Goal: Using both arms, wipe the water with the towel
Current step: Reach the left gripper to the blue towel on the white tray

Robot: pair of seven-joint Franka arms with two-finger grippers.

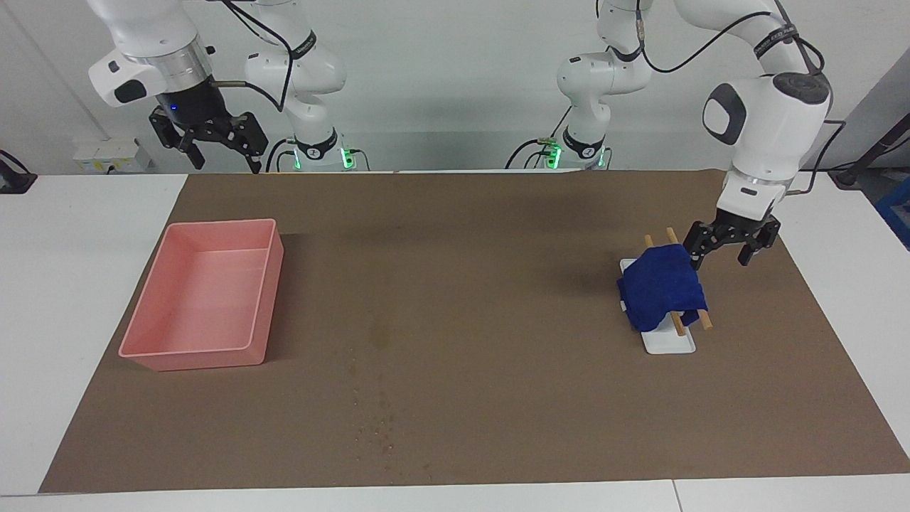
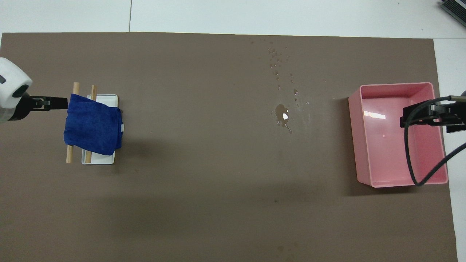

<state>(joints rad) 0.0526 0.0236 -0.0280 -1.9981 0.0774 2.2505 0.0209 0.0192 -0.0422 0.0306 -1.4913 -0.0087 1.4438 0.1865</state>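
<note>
The deep-blue towel (image 1: 661, 288) hangs over two wooden rods (image 1: 704, 321) on a small white stand (image 1: 672, 343) toward the left arm's end of the table; it also shows in the overhead view (image 2: 93, 125). My left gripper (image 1: 719, 256) is open, raised near the towel, with one finger at its upper corner; it shows in the overhead view too (image 2: 54, 103). The water (image 2: 282, 114) is a small puddle with droplets (image 2: 278, 62) farther from the robots, mid-table; in the facing view its specks (image 1: 384, 419) are faint. My right gripper (image 1: 224, 158) is open and empty, raised high over the pink bin (image 2: 398, 134).
The pink bin (image 1: 206, 295) stands empty toward the right arm's end of the table. Brown paper (image 1: 498, 249) covers the middle of the white table. The right arm's black cable (image 2: 409, 153) hangs over the bin in the overhead view.
</note>
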